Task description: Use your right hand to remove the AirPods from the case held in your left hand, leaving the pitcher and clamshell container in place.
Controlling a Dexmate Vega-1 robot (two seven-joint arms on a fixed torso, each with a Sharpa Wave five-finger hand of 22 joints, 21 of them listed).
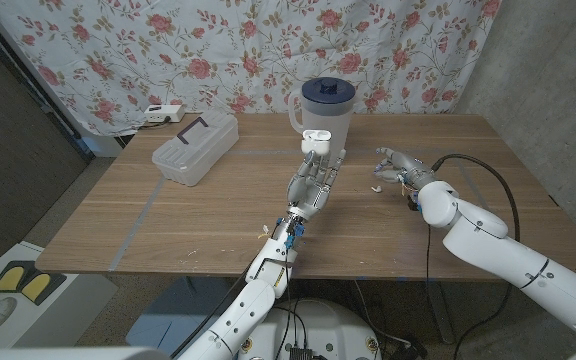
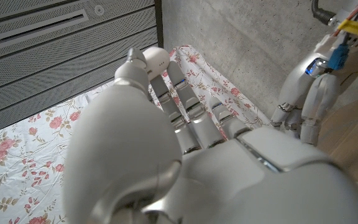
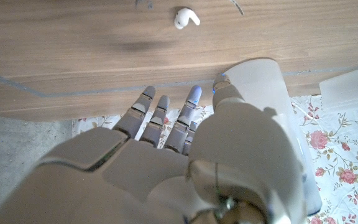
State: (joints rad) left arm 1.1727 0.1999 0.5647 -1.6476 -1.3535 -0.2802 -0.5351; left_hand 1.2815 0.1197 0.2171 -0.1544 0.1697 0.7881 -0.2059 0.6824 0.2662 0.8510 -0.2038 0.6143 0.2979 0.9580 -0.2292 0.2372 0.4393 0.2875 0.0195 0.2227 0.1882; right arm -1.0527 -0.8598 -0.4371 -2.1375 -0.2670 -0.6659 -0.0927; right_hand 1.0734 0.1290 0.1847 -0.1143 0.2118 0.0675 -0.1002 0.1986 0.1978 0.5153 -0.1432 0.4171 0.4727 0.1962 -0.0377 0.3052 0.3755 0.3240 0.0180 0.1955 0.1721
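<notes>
Translucent clamshell container (image 1: 196,148) at upper left, untouched; pitcher (image 1: 324,110) upright at top centre. Just below it, left hand (image 1: 313,182) gripping the opened white case (image 1: 317,141). One earbud (image 1: 376,185) already out on the wood, right of centre — probably one more left. Right hand (image 1: 400,166) beside it, fingers spread, holding nothing.

Case (image 1: 316,141) mostly visible at left hand (image 1: 313,180) fingertips; lid open, contents too small to tell. Small white speck near right hand (image 1: 400,165), an earbud (image 1: 376,186). Pitcher (image 1: 326,104) base hidden behind the case.
</notes>
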